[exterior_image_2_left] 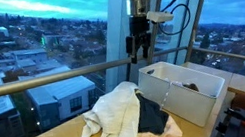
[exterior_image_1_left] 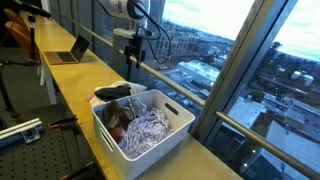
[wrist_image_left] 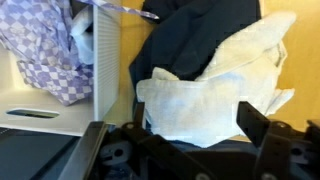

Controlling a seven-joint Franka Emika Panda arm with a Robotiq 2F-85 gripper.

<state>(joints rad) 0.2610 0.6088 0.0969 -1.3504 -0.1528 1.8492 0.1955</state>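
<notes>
I read the gripper (wrist_image_left: 172, 125) as open: in the wrist view its jaws stand wide apart with nothing between them. In both exterior views it hangs well above the counter (exterior_image_1_left: 70, 85) (no contact with any fabric). Directly beneath it lies the cream cloth (wrist_image_left: 205, 95), crumpled, its long axis running roughly from finger to finger. Beyond that, a dark garment (wrist_image_left: 195, 30) touches it. Out past one finger stands the white basket (wrist_image_left: 105, 60), holding a purple checked cloth (wrist_image_left: 45, 50).

Open laptop (exterior_image_1_left: 72, 50) far along the yellow counter (exterior_image_1_left: 68, 82)
</notes>
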